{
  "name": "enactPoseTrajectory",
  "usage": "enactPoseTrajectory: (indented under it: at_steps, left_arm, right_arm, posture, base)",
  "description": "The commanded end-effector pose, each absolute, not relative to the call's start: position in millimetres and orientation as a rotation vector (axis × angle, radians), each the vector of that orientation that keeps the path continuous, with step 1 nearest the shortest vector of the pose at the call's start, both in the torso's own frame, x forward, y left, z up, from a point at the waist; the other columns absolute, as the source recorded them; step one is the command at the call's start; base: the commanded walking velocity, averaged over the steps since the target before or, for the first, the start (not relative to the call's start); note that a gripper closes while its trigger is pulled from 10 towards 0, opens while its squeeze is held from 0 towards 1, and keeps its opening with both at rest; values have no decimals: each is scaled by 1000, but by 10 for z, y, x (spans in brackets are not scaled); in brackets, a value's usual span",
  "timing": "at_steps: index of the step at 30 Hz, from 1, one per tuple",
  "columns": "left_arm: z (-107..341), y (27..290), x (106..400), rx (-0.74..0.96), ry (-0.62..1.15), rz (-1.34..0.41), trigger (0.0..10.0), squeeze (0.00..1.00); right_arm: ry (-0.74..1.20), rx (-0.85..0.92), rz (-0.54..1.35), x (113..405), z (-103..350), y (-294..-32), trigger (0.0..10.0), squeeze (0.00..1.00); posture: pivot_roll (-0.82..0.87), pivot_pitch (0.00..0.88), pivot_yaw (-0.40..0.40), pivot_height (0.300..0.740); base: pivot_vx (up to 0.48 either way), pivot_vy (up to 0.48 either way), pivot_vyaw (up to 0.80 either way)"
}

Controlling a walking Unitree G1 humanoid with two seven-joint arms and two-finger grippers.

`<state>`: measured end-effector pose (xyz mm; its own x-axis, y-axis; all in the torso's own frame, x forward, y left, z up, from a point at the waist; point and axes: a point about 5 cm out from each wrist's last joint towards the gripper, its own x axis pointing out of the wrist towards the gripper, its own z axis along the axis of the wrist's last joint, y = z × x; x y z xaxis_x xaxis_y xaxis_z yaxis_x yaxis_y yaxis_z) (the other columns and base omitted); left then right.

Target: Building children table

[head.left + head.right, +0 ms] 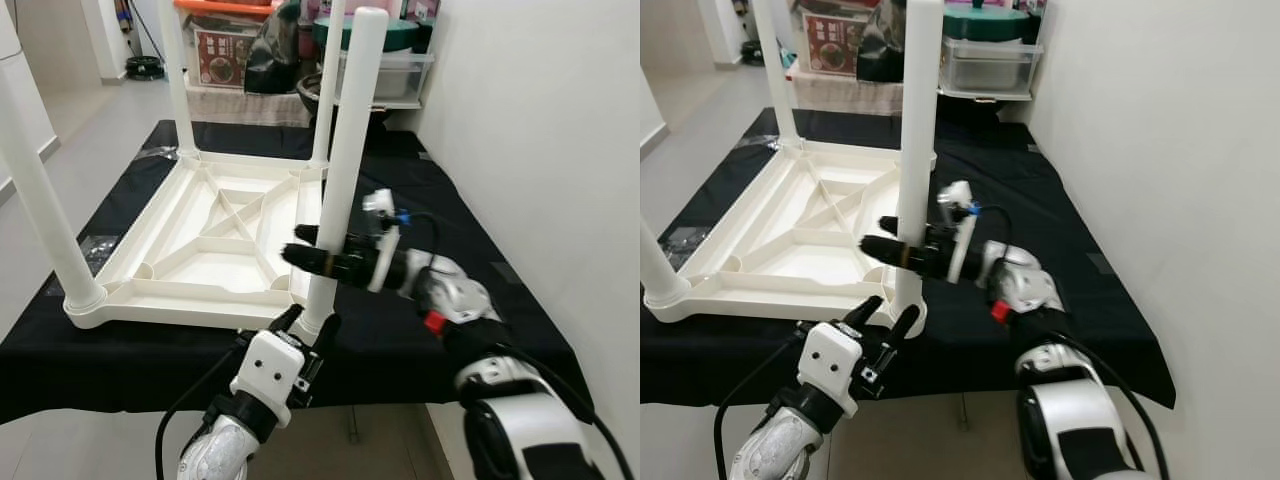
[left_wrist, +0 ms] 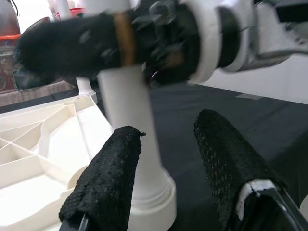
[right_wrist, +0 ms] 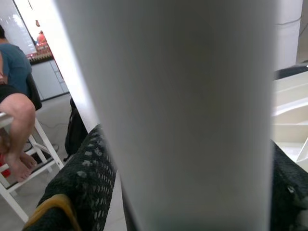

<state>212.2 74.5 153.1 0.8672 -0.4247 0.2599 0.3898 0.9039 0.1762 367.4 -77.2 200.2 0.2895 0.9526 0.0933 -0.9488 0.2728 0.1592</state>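
We have the white table (image 1: 215, 240) upside down on the black-covered tabletop (image 1: 440, 190) so its sockets face up. Our right gripper (image 1: 312, 252) is clamped on the near-right leg (image 1: 345, 150), steadying it upright in its corner socket. Our left gripper (image 1: 305, 330) waits with fingers spread at that leg's base, probably to guide the seating.

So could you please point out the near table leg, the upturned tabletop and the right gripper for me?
Near leg (image 1: 350, 130), left eye view, middle of the white shaft.
Tabletop (image 1: 165, 288), left eye view, near rim of the underside.
Right gripper (image 1: 305, 250), left eye view, fingertips clamped around the leg.
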Motion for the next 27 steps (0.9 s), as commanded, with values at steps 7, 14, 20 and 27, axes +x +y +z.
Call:
enactPoseTrajectory:
  at_steps: [7, 14, 20, 27]
  left_arm:
    - [1491, 744, 2125, 123, -274, -419, 10000, 0]
    - [1485, 750, 2127, 125, -273, -420, 10000, 0]
    - [1481, 752, 2138, 131, -270, -421, 10000, 0]
    - [1480, 754, 2139, 133, -270, -420, 10000, 0]
  right_arm:
    - [1, 164, 941, 3843, 2014, -755, 0, 0]
    - [34, 119, 292, 4014, 1901, -1211, 0, 0]
    - [32, 175, -265, 3856, 1763, -1517, 0, 0]
    - [-2, 257, -146, 3814, 1782, -1152, 10000, 0]
  posture:
    - [94, 26, -114, 740]
    - [81, 26, -107, 740]
    - [87, 25, -109, 740]
    - [84, 23, -104, 740]
  base:
    - [0, 0, 0]
    - [0, 0, 0]
    - [0, 0, 0]
    - [0, 0, 0]
